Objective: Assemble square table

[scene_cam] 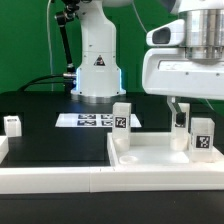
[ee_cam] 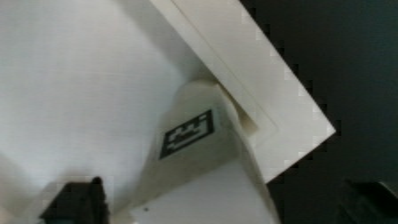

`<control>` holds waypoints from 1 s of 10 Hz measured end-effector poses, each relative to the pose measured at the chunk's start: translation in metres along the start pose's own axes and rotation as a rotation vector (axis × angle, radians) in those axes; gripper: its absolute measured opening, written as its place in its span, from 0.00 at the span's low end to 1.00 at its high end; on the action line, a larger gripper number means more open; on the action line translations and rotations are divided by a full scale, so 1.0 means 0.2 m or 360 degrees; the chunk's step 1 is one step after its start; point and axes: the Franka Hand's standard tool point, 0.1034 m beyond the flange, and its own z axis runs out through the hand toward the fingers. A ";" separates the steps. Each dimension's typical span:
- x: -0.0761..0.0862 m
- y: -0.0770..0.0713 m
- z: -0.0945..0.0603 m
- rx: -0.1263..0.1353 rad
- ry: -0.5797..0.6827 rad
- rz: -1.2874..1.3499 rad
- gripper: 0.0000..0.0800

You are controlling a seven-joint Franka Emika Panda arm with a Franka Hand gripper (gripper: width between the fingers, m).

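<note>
Fingers first: on my exterior feed the gripper (scene_cam: pixel 183 118) has its jaws spread wide with nothing held between them. It hangs over the tabletop's corner on the exterior view's right, and one dark finger (scene_cam: pixel 177 117) reaches down just beside a leg standing there. Can't tell from here if it actually touches that leg.

Rest of that feed: the white tray-like tabletop (scene_cam: pixel 150 158) lies flat on the black table (scene_cam: pixel 45 130), up front and toward the exterior view's right. Three legs stand upright on it, the first leg (scene_cam: pixel 121 122) near the back rim toward the middle, the other two (scene_cam: pixel 203 138) at the corner on the exterior view's right, all showing black-and-white tags. A fourth leg (scene_cam: pixel 12 124) sits by itself well off at the exterior view's left, on the black surface. The marker board (scene_cam: pixel 92 120) lies flat behind the tabletop, just before the arm's white base (scene_cam: pixel 97 60). A long white border bar (scene_cam: pixel 50 178) runs along the front.

Wrist feed: pretty blurry, but I see the tabletop's flat white surface (ee_cam: pixel 80 90) with its raised rim (ee_cam: pixel 249 80) running diagonally, and a tagged leg (ee_cam: pixel 192 135) tucked right against the rim at the corner. The two dark fingertips (ee_cam: pixel 73 202) show at the frame's edge, far apart, and neither is on the leg.
</note>
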 end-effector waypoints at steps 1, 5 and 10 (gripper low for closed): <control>0.00 -0.02 0.00 0.0010 0.0029 -0.0061 0.81; 0.04 0.00 0.00 0.0000 0.0054 -0.0517 0.79; 0.06 0.01 0.00 -0.0005 0.0055 -0.0607 0.36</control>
